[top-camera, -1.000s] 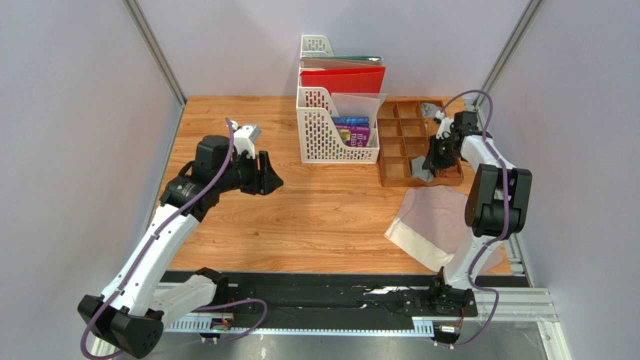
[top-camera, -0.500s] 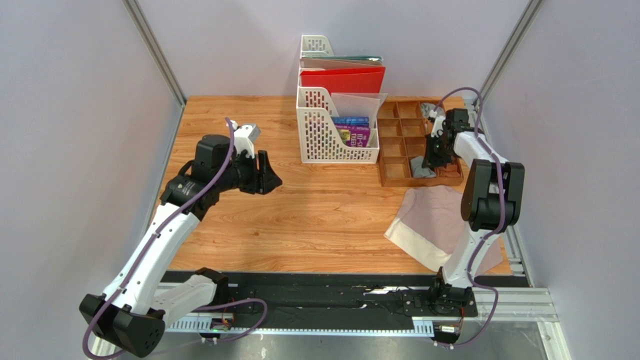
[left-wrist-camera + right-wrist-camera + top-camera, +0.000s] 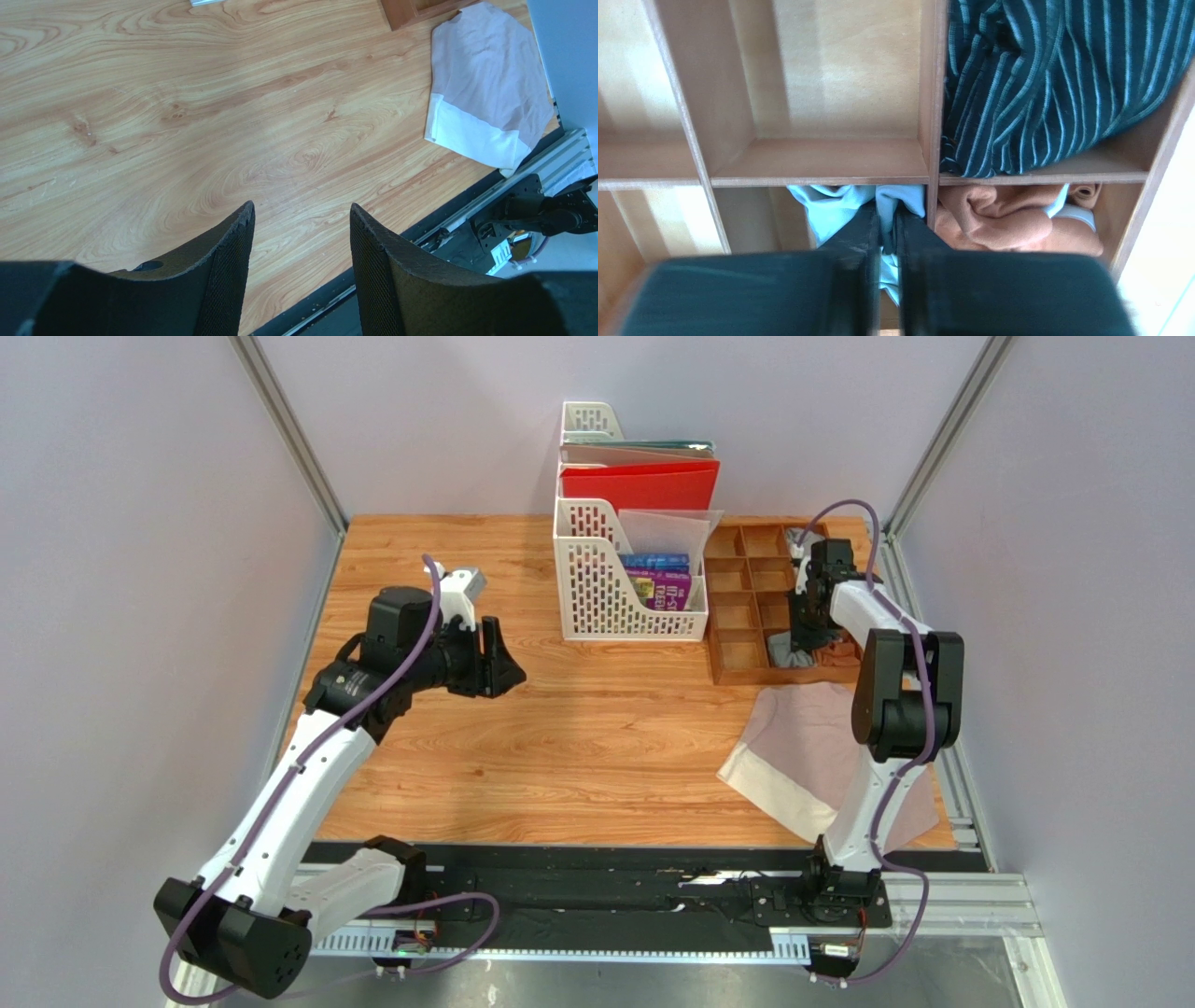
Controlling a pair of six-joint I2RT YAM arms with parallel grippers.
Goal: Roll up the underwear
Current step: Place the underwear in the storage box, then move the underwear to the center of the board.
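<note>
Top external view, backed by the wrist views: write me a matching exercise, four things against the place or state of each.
Things:
1. beige underwear
2. grey underwear
3. red folder
4. left tool

Places or states:
A. standing in the white file rack
B. lying flat on the table, near its right edge
C. open, nothing between its fingers
D. in a compartment of the wooden organizer

Pairs: 1-B, 2-D, 3-A, 4-C
</note>
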